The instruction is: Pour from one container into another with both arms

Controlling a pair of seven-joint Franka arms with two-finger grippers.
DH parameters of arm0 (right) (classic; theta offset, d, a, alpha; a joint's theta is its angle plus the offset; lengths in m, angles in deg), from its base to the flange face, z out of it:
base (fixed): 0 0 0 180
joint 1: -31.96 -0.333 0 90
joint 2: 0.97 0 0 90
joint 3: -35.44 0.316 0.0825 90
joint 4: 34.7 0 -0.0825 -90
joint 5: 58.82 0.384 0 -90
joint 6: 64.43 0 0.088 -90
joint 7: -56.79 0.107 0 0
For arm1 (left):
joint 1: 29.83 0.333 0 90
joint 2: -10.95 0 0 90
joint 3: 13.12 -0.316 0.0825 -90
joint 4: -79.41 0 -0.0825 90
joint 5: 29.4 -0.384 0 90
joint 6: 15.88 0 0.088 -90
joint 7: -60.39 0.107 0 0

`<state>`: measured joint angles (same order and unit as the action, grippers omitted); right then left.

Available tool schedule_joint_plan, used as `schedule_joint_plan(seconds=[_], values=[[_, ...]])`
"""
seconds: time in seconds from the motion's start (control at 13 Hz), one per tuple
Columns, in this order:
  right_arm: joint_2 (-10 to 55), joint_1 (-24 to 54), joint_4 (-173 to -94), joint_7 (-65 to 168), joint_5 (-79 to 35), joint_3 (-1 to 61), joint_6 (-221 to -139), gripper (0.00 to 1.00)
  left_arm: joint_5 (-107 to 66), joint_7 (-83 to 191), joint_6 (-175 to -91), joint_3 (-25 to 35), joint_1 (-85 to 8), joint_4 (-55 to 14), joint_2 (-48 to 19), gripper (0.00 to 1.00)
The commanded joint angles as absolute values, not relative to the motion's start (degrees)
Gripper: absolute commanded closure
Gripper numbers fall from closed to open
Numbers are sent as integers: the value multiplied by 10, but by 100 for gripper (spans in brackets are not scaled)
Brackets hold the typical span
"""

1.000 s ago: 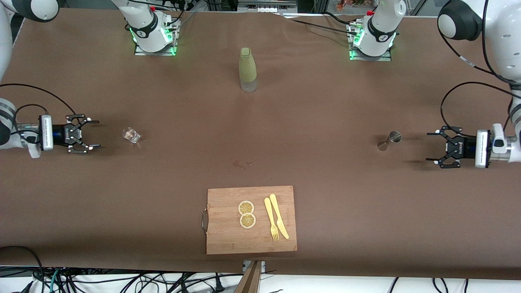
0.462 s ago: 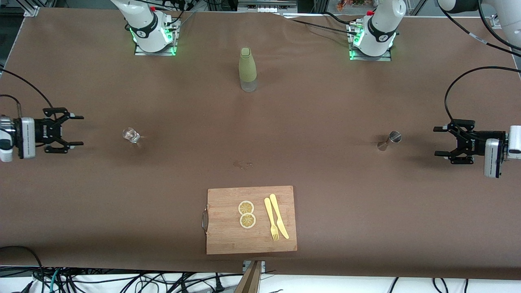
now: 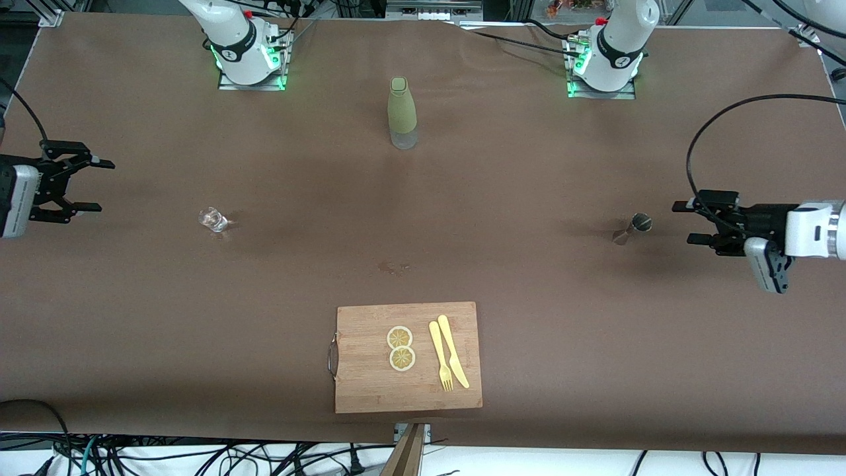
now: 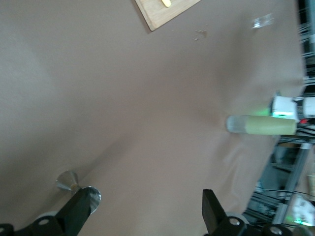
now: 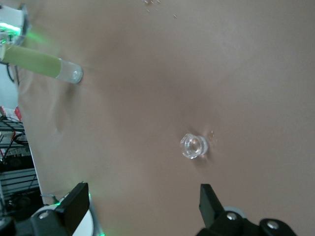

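We see a wide brown table [image 3: 529,198] with both arms drawn out to its two ends; near the edge closest to the front camera lies a wooden cutting board [image 3: 370,390] that carries two lemon slices [image 3: 400,348], a yellow fork [image 3: 441,357] and a yellow knife [image 3: 453,352]; these do not seem to belong to the pouring.

The green bottle [image 3: 402,112] stands upright in the middle, between the two bases, and no gripper is near it; the small clear glass [image 3: 212,219] stands toward the right arm's end, and the metal jigger [image 3: 633,227] stands toward the left arm's end; all three are upright and well apart from each other.

The left gripper [image 3: 687,223] is moving high above the table, well clear of the jigger, pointed at it, with its fingers apart and nothing between them; the right gripper [image 3: 89,185] hangs over the table's end, clearly apart from the glass, also with fingers spread and holding nothing; in the right wrist view the glass [image 5: 193,146] sits between the two open fingers, but at a distance.

Which step is in hand we cannot settle; the scene fits arms that are about to fetch the vessels, and it fits equally arms that have set them down after the pouring; whether the glass or the jigger holds liquid is not visible to us.

In our judgement, any grasp of the jigger would call for care, because it is narrow at the waist and could tip easily; the glass is small and transparent, so the fingers must close squarely on its sides.
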<state>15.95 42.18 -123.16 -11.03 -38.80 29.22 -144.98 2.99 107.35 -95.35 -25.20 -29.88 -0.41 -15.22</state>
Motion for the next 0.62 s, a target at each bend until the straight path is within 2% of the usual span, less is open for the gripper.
schedule_joint_plan(seconds=[0.0, 0.31, 0.54], values=[[104, 379, -1253, 18, -444, 289, -1459, 0, -46, 1052, -997, -234, -297, 6, -131, 0], [46, 348, -1275, 204, -515, 289, -1470, 0, -93, 1080, -1038, -233, -296, 3, -105, 0], [23, 309, -1293, 388, -536, 288, -1461, 0, -94, 1020, -1037, -233, -297, 8, -73, 0]])
